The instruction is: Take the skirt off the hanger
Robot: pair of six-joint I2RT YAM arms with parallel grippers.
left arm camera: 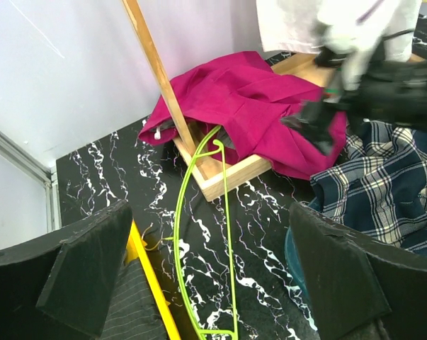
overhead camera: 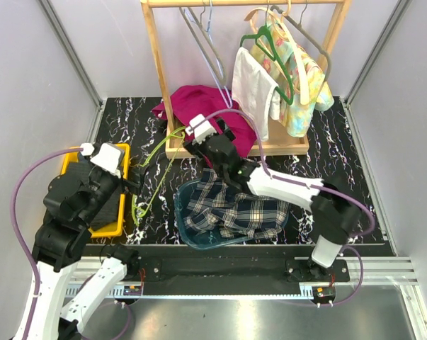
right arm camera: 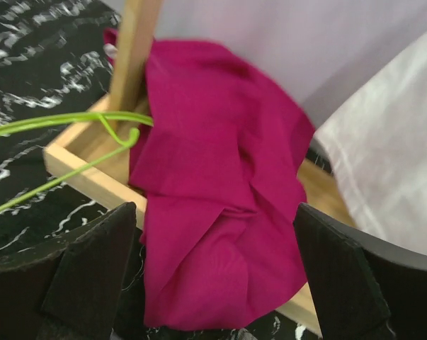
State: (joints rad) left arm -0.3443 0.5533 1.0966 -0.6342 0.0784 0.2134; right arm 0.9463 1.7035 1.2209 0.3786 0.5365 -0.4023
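Note:
The magenta skirt (overhead camera: 199, 103) lies crumpled on the wooden rack's base; it also shows in the left wrist view (left arm camera: 248, 92) and the right wrist view (right arm camera: 213, 177). The lime green hanger (overhead camera: 156, 159) lies on the black marble table, one end at the skirt's edge by the rack post (left arm camera: 185, 212) (right arm camera: 57, 122). Its body is bare of cloth. My right gripper (overhead camera: 196, 146) (right arm camera: 213, 283) is open and empty just above the skirt's near edge. My left gripper (overhead camera: 132, 185) (left arm camera: 213, 283) is open and empty above the hanger's lower part.
A wooden clothes rack (overhead camera: 156, 64) stands at the back with hung garments (overhead camera: 284, 78) and empty grey hangers (overhead camera: 206, 42). A teal basin (overhead camera: 185, 230) holds plaid cloth in front. A yellow tray (overhead camera: 122, 159) with dark striped cloth sits at the left.

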